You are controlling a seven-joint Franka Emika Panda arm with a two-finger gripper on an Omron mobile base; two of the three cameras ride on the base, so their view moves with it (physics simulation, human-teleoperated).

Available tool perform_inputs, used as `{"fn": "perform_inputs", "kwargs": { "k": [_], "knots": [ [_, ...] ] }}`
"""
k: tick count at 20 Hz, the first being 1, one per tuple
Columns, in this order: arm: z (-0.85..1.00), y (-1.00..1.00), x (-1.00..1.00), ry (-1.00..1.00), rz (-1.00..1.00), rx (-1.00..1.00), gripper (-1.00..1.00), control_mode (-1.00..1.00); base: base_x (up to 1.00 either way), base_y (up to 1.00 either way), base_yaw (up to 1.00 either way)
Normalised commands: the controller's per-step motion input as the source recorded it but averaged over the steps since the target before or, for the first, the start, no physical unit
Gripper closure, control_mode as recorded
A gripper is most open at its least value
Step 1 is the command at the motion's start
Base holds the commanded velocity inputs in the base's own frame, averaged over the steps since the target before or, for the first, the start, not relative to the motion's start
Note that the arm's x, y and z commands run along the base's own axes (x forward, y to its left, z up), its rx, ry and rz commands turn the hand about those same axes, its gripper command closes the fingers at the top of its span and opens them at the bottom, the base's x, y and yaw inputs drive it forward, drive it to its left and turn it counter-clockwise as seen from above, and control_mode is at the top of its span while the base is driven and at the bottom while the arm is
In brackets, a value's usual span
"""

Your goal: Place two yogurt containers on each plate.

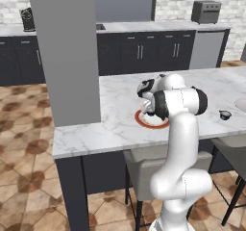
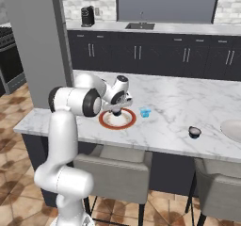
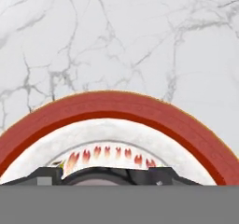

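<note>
Yogurt cup with a plain, pale top (image 3: pixel 109 164) is sitting between the dark fingers (image 3: pixel 46 175), which appear to be pinching it just above the round white plate with the broad red-orange rim (image 2: pixel 117 119). Beside that plate a translucent light blue cup (image 2: pixel 145 112) is waiting on the marble worktop (image 2: pixel 179 107); a dark navy cup (image 2: pixel 194 132) is lying well apart. Releasing off-centre or tilted risks the cup rolling over the rim.
</note>
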Motion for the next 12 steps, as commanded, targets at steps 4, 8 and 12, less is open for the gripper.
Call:
{"fn": "perform_inputs", "kwargs": {
  "k": [4,8,12],
  "knots": [
    [-0.33,-0.06,0.21,0.00,0.00,0.04,1.00,-1.00,0.00,0.00,0.00],
    [-0.40,0.00,0.07,0.03,0.00,0.00,1.00,-1.00,0.00,0.00,0.00],
    [-0.32,0.00,0.03,0.00,0.00,0.00,1.00,-1.00,0.00,0.00,0.00]
  ]
}}
